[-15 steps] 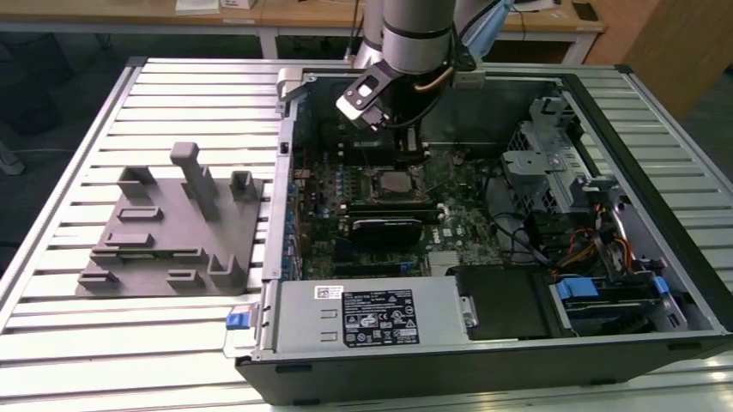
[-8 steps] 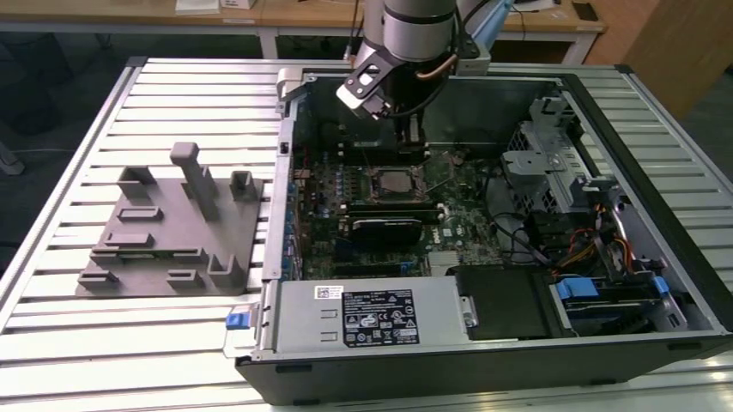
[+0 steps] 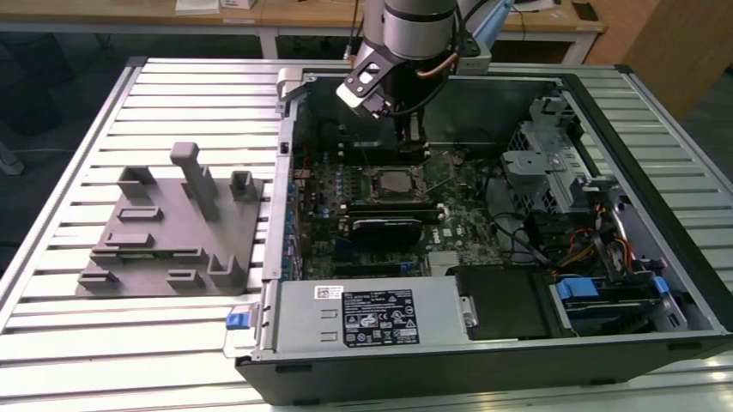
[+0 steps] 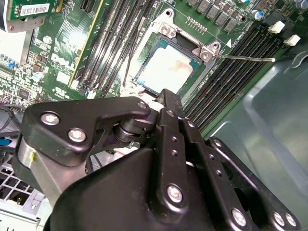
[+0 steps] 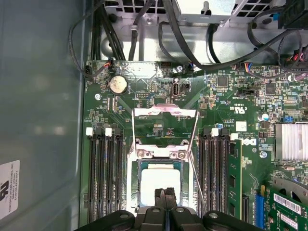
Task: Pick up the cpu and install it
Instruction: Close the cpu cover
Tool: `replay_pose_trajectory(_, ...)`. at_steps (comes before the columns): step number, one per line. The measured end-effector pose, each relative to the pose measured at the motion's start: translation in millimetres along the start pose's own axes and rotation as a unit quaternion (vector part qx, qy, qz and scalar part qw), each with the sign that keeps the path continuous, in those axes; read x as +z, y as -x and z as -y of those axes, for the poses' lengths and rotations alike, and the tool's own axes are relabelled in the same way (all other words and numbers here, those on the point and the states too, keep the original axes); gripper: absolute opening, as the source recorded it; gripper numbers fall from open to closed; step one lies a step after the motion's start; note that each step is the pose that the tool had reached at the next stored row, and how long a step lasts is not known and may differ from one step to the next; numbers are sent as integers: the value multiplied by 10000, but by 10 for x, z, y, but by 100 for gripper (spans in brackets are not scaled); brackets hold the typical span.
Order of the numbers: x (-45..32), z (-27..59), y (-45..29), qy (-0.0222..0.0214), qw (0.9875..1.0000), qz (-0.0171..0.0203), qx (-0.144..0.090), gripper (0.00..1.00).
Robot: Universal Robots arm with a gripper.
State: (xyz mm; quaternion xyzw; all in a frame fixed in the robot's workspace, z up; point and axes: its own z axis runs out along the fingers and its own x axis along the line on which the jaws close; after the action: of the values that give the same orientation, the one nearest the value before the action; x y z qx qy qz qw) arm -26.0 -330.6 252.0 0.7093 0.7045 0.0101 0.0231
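Observation:
The cpu (image 3: 397,181) (image 4: 166,70) (image 5: 161,185), a flat square chip with a silvery-white top, lies in the motherboard socket inside the open computer case (image 3: 641,129). The socket's metal load plate (image 5: 165,115) is flipped open and its thin lever (image 4: 243,58) sticks out to one side. My gripper (image 3: 410,146) (image 4: 166,98) (image 5: 165,195) hangs just above the chip's near edge, its two dark fingers pressed together with nothing between them. In both wrist views the fingers cover a strip of the chip.
Memory slots (image 5: 103,173) flank the socket on both sides. Cables (image 5: 144,29) run along one end of the board. A grey fixture block (image 3: 172,227) stands on the slatted table at the exterior view's left. The power supply (image 3: 366,313) fills the case's front.

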Motion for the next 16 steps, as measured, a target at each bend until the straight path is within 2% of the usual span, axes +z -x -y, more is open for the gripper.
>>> replay_pose_trajectory(7,-1,1,0,9,10000,1,0,11)
replay_pose_trajectory(16,-61,-2,1,10,10000,0,0,11)
